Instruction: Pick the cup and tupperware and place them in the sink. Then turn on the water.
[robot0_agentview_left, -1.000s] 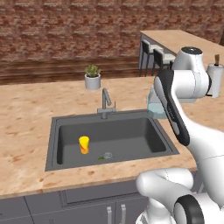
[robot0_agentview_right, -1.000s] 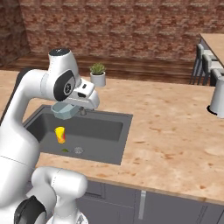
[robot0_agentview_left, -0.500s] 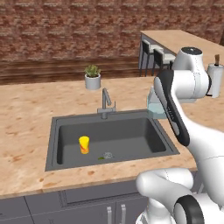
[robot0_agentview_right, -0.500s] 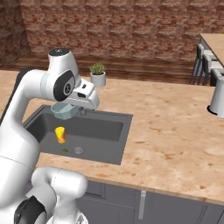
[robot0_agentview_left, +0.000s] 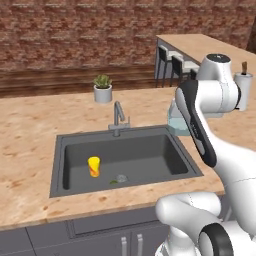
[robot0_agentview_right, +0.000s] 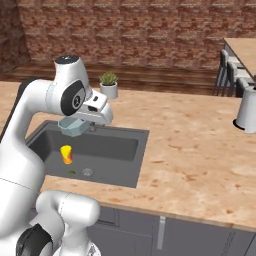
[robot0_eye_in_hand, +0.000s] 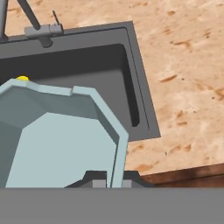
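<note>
Tupperware pinched on its wall in my fingers, arm bent over, holding it above the sink's right side; cup upright inside.

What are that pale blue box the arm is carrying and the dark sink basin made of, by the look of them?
The tupperware looks like thin plastic: pale blue-grey, opaque, with smooth moulded walls. The sink looks like dark grey matte composite or coated metal: flat, even colour with no shine; which one cannot be told. Its faucet looks like brushed grey metal.

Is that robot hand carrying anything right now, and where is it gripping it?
Yes, the gripper holds the tupperware by its rim wall.
</note>
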